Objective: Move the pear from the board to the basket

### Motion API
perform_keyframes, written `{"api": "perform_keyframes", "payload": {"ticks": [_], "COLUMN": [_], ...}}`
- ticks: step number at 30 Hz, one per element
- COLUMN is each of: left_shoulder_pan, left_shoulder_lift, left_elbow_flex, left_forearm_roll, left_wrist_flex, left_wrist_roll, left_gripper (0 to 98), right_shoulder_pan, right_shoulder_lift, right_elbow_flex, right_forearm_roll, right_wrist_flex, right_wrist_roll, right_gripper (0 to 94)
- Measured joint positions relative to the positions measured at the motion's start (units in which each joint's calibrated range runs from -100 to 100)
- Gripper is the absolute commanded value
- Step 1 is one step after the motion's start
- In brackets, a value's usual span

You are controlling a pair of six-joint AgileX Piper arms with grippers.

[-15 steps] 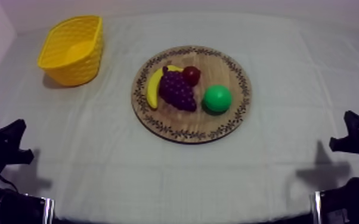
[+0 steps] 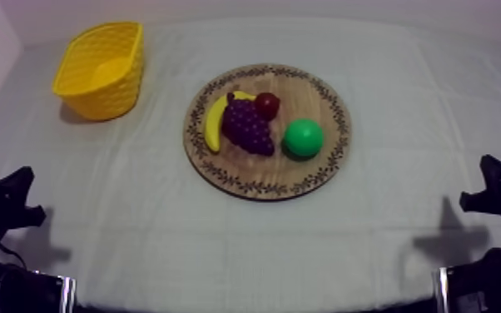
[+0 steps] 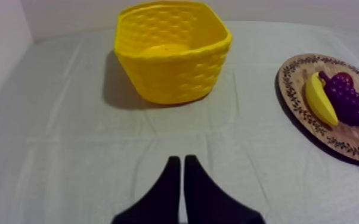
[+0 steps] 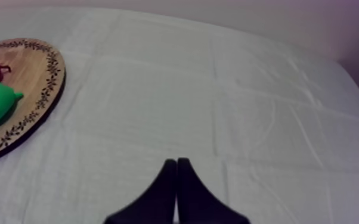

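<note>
Green pear (image 2: 303, 137) on the right part of the wooden board (image 2: 304, 90), lying on its side. Bunch of grapes (image 2: 247, 126) just to its left, with a thin gap by the look of the top view. Small red fruit (image 2: 267, 104) near it on the far-left side. Banana (image 2: 213, 123) left of the grapes, at the board's left edge.

Fat end of the pear to the left, going by the right wrist view, and stalk end (image 4: 18, 94) poking right. Long axis roughly left to right across the board.

Yellow basket (image 2: 116, 96) way out at the far left of the worktop (image 2: 370, 241), mouth up, well apart from the board. Seemingly empty, from what shows of its inside.

And the arms? Left jaws pressed together into a narrow wedge, gripping nothing, over bare cloth at the near left. Right jaws the same at the near right. Both well apart from the fruit.

Very first step, then: the reach for the pear, not yet begun. Right arm nearer the pear, left arm nearer the basket, so hard to call which one goes.

Next move calls for jaws spread wide and brought down over the fat body. Best to close near-to-far, across the short axis, keeping clear of the grapes. After that, a lift and a long carry to the far left.
</note>
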Motion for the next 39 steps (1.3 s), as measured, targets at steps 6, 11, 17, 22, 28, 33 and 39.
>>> {"api": "perform_keyframes", "payload": {"ticks": [6,11,17,22,28,33,39], "left_shoulder_pan": [0.45,1.96,4.65,8.27,13.96,19.73,25.58], "left_shoulder_lift": [2.23,9.27,20.62,31.21,43.55,52.8,63.84], "left_elbow_flex": [-0.85,-6.16,-18.58,-31.1,-46.98,-58.12,-68.06], "left_forearm_roll": [-0.11,-0.33,-0.34,-0.23,-1.37,-2.73,-3.25], "left_wrist_flex": [-0.25,-1.03,-0.43,3.21,7.86,11.84,13.4], "left_wrist_roll": [1.48,2.31,2.64,3.94,6.21,8.44,10.89], "left_gripper": [0.1,0.1,0.1,0.1,0.1,0.1,0.2], "right_shoulder_pan": [0.0,0.0,0.0,0.0,0.0,0.0,0.0], "right_shoulder_lift": [0.0,0.0,0.0,0.0,0.0,0.0,0.0], "right_elbow_flex": [0.0,0.0,0.0,0.0,0.0,0.0,0.0], "right_forearm_roll": [0.0,0.0,0.0,0.0,0.0,0.0,0.0], "right_wrist_flex": [0.0,0.0,0.0,0.0,0.0,0.0,0.0], "right_wrist_roll": [0.0,0.0,0.21,0.0,0.0,0.0,0.0], "right_gripper": [0.3,0.3,0.3,0.3,0.3,0.3,0.3]}}
